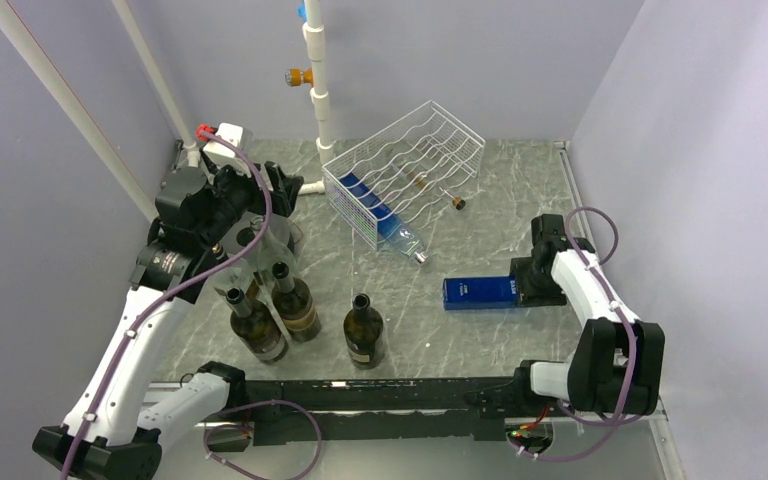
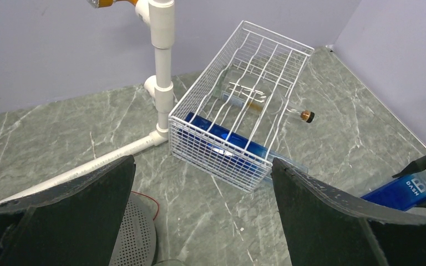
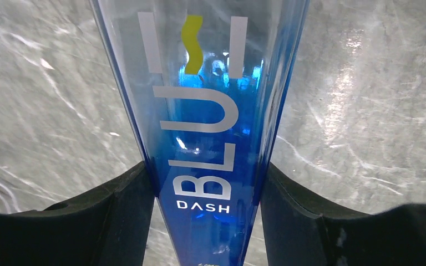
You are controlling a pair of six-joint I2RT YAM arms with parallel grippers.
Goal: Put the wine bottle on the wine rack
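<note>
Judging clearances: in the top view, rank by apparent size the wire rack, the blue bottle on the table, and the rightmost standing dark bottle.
1. wire rack, clearly largest.
2-3. blue bottle and dark bottle: about alike, the blue one partly hidden, so unranked.

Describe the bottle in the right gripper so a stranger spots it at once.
From the white rack at the table's back, come forward and right to the right gripper. The blue bottle lies flat between its fingers. The other blue one sits in the rack and three dark bottles stand upright at left.
</note>
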